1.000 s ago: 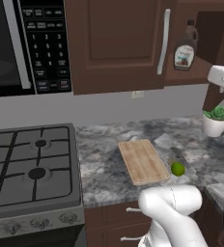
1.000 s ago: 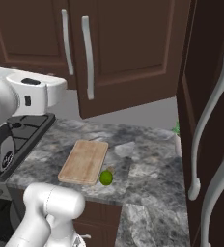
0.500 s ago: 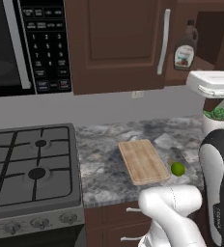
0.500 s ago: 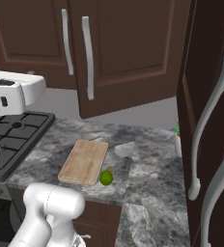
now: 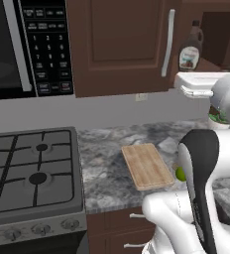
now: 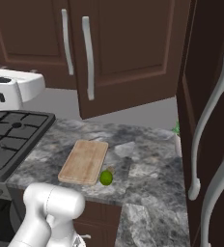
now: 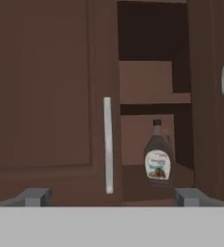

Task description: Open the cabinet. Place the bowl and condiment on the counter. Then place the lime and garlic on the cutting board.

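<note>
In the hand view the pincer (image 7: 111,197) stands released, its two grey tips wide apart at the bottom of the frame with nothing between them. It faces the dark brown cabinet (image 7: 147,96), whose right door is swung aside; the left door, with its pale vertical handle (image 7: 107,144), is shut. On the lower shelf, right of centre in that frame, a brown condiment bottle (image 7: 158,157) with a white label stands upright. The same bottle shows at the upper right of the left base view, just right of the shut door's handle.

Down on the grey marbled surface (image 6: 147,169), a wooden cutting board (image 6: 84,161) lies flat at the middle of the right base view. A lime (image 6: 105,178) rests on the surface just beside the board's near right corner, touching or almost touching it. In the left base view the lime peeks out beside the arm, right of the board. A gas stove (image 5: 30,168) fills the lower left of that view, with a microwave (image 5: 28,47) above it.
</note>
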Robot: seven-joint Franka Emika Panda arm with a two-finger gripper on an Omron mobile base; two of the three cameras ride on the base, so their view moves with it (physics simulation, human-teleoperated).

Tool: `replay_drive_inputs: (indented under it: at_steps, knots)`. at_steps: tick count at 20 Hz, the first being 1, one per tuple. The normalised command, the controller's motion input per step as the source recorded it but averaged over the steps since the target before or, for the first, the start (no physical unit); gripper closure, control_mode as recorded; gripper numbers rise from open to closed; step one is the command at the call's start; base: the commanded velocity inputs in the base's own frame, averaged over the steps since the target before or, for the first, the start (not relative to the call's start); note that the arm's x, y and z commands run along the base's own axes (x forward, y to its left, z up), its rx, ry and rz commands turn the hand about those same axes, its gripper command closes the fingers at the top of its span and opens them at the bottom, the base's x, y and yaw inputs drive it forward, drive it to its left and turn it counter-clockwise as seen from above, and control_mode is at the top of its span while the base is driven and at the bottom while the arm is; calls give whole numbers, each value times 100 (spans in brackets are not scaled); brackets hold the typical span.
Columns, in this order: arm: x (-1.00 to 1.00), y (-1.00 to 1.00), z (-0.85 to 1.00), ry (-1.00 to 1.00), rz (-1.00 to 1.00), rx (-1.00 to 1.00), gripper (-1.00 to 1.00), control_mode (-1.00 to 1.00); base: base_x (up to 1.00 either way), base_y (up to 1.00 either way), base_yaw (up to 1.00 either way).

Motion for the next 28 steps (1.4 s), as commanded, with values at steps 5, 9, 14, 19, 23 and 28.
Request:
replay_drive_inputs:
  at_steps: [5,9,14,19,23,28]
  knots:
    - [32,0,0,4,-9,0,-100,-100,0,0,0]
    - [31,-2,0,2,-4,0,-100,-100,0,0,0]
    - [35,0,0,2,-2,0,-100,-100,0,0,0]
    - [33,0,0,2,0,0,-100,-100,0,0,0]
    - [28,-8,0,3,0,2,-100,-100,0,0,0]
    - [22,-14,0,1,6,2,-100,-100,0,0,0]
